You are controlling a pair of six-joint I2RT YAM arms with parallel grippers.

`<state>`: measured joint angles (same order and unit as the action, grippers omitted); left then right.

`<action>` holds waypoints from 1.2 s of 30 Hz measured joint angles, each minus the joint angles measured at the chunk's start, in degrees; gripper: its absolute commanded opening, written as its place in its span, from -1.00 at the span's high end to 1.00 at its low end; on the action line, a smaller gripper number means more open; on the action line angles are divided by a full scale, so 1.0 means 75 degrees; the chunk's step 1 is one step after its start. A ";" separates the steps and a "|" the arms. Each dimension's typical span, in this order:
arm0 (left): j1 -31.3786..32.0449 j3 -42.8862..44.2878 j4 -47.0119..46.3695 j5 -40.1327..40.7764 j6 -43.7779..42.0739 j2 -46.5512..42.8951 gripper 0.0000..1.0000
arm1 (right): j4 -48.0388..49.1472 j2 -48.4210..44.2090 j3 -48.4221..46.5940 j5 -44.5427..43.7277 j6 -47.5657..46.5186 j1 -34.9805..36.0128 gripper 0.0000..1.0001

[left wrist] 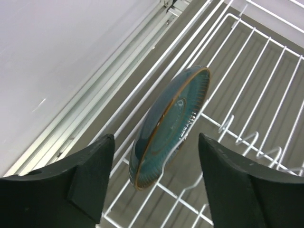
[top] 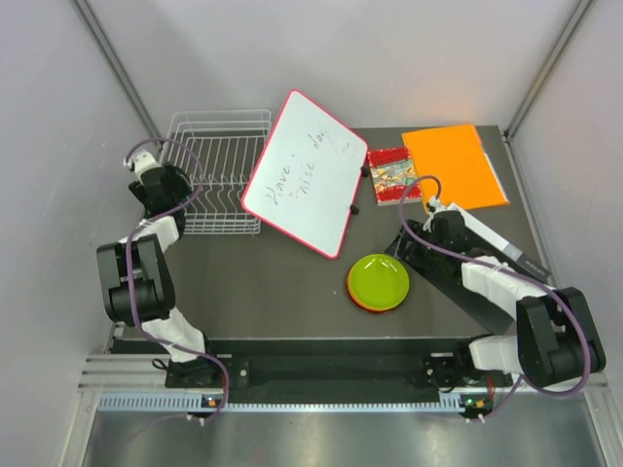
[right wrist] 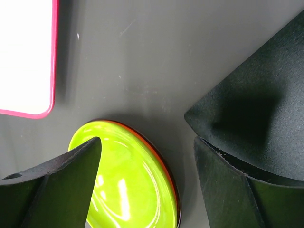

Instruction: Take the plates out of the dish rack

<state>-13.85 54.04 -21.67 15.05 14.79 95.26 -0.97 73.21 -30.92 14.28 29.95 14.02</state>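
From above, the rack (top: 222, 170) stands at the far left of the table (top: 282, 292). A tilted whiteboard (top: 304, 173) lies just beside it, and the board's left edge reaches the rack's right side. The left gripper (top: 156, 185) is at the rack's left edge. The arm hides its fingers here, and no plate shows in the rack from this view. The green plate (top: 379, 280) lies flat near the middle of the table, on top of a stack with an orange rim showing under it. The right gripper (top: 428, 219) is near the stack, on its far right side. A small book (top: 391, 175) and an orange folder (top: 455, 165) lie at the far right.

At the left wrist, the teal plate (left wrist: 168, 126) stands on edge inside the rack, leaning among the white wires. The left gripper (left wrist: 154, 183) is spread wide around the plate's lower part. There is a gap on each side, so it holds nothing.

At the right wrist, the right gripper (right wrist: 147, 187) is wide open and holds nothing. The green plate lies below and between its fingers (right wrist: 57, 185), on top of the orange plate (right wrist: 163, 164). A corner of the whiteboard shows at upper left.
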 measured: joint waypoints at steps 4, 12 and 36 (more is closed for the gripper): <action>0.0000 0.0000 -0.0335 0.0061 -0.0067 0.0242 -0.25 | 0.0073 0.0006 0.0000 0.0000 0.0000 -0.0073 -0.56; 0.0000 0.0003 -0.0758 0.0061 -0.0152 0.0769 -0.08 | 0.0128 0.0187 -0.0003 0.0026 -0.0006 -0.0128 -0.56; 0.0350 -0.0143 -0.1247 0.0154 -0.1498 0.0819 1.00 | 0.0157 0.0557 -0.0143 0.0160 -0.0201 -0.0157 -0.56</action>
<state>-11.22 52.97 -31.03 16.21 3.55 101.41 0.21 77.38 -31.99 15.49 28.45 12.84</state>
